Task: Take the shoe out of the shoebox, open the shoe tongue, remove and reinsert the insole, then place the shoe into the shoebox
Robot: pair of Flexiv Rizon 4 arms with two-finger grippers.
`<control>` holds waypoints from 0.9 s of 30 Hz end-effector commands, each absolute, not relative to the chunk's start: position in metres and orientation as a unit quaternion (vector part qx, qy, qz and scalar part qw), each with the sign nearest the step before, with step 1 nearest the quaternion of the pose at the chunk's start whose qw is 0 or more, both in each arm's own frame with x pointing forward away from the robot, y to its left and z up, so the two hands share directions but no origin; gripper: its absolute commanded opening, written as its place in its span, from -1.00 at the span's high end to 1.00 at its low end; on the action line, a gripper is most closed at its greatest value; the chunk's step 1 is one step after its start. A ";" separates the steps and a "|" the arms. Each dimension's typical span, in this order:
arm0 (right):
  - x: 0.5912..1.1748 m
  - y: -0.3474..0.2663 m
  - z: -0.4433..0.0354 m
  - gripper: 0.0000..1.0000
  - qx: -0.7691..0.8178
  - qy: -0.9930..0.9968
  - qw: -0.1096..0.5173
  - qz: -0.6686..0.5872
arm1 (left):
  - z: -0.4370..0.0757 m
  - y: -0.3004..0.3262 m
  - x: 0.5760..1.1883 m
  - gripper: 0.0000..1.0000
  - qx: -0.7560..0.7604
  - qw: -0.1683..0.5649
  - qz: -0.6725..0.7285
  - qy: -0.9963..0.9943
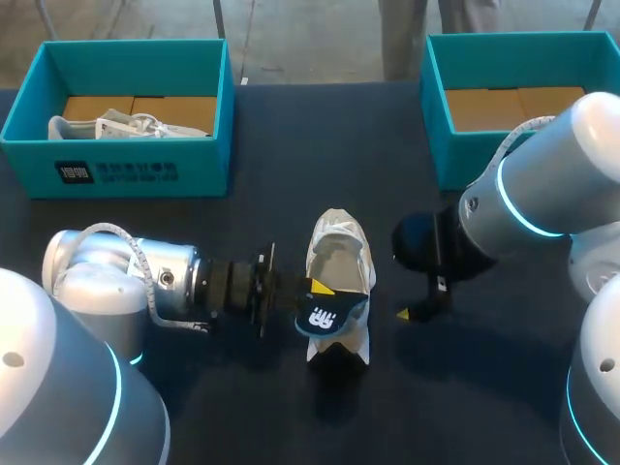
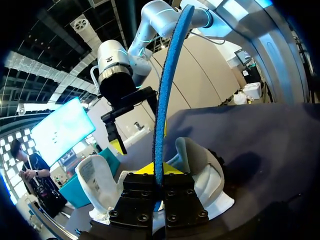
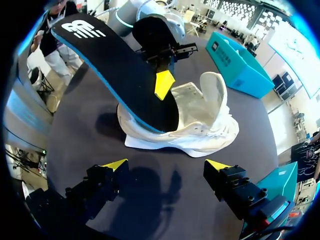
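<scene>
A white shoe [image 1: 341,254] stands on the dark table, its tongue pulled open. A black insole [image 1: 329,314] with a blue edge and white logo sticks up out of it, heel end raised. My left gripper [image 1: 312,289] is shut on the insole's edge from the shoe's left. In the left wrist view the insole [image 2: 162,100] rises edge-on from between the closed fingers [image 2: 158,187], over the shoe [image 2: 202,170]. My right gripper [image 1: 415,310] hangs open to the shoe's right. In the right wrist view it [image 3: 166,165] faces the shoe [image 3: 205,125] and insole [image 3: 115,70], touching neither.
A teal shoebox [image 1: 116,170] at the back left holds another white shoe [image 1: 111,125]. A second teal shoebox [image 1: 436,116] stands at the back right with a brown bottom showing. Both boxes are apart from the arms.
</scene>
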State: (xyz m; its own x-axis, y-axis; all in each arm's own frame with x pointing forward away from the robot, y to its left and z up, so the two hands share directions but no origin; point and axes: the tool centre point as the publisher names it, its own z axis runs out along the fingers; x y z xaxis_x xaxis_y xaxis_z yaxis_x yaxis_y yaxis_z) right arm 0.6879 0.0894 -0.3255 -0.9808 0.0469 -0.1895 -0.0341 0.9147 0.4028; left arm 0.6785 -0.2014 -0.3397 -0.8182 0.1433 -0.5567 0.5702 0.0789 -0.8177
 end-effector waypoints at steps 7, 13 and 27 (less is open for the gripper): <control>0.687 0.089 -0.326 -1.00 0.003 0.973 0.099 0.207 | -0.352 -0.208 0.694 1.00 0.249 0.164 -0.629 0.718; 0.687 0.089 -0.326 -1.00 0.003 0.973 0.099 0.207 | -0.344 -0.208 0.689 0.02 0.243 0.171 -0.638 0.710; 0.687 0.089 -0.326 -1.00 0.003 0.973 0.099 0.207 | -0.319 -0.205 0.676 0.27 0.257 0.188 -0.655 0.685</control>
State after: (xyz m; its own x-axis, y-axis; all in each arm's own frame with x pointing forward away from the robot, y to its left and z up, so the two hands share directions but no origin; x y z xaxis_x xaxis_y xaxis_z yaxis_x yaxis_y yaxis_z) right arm 0.6879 0.0894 -0.3256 -0.9807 0.0470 -0.1896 -0.0341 0.9145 0.4030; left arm 0.6794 -0.2086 -0.3228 -0.7979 0.1077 -0.5931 0.5968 0.0027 -0.8024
